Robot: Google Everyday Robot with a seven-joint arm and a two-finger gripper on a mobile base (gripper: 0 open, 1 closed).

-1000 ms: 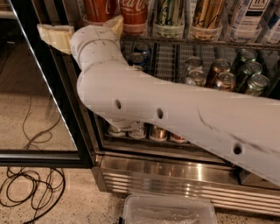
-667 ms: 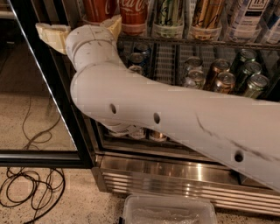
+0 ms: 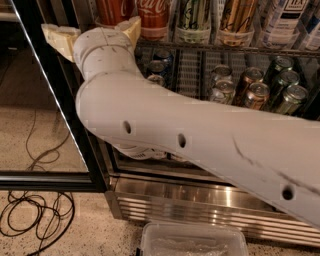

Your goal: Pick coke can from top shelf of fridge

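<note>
Reaching into the fridge [image 3: 200, 207], your gripper [image 3: 92, 32] sits at the front edge of the top shelf [image 3: 225, 48], jaws spread wide and holding nothing, coke can [image 3: 153, 15] upright on that shelf, just beside one jaw.

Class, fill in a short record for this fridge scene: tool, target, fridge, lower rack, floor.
tool: gripper at the left front edge of the top shelf, fingers spread open, gripping nothing
target: coke can upright on the top shelf, just right of the gripper, not held
fridge: fridge with its glass door swung open
lower rack: short cans
floor: clear plastic container; cables
</note>
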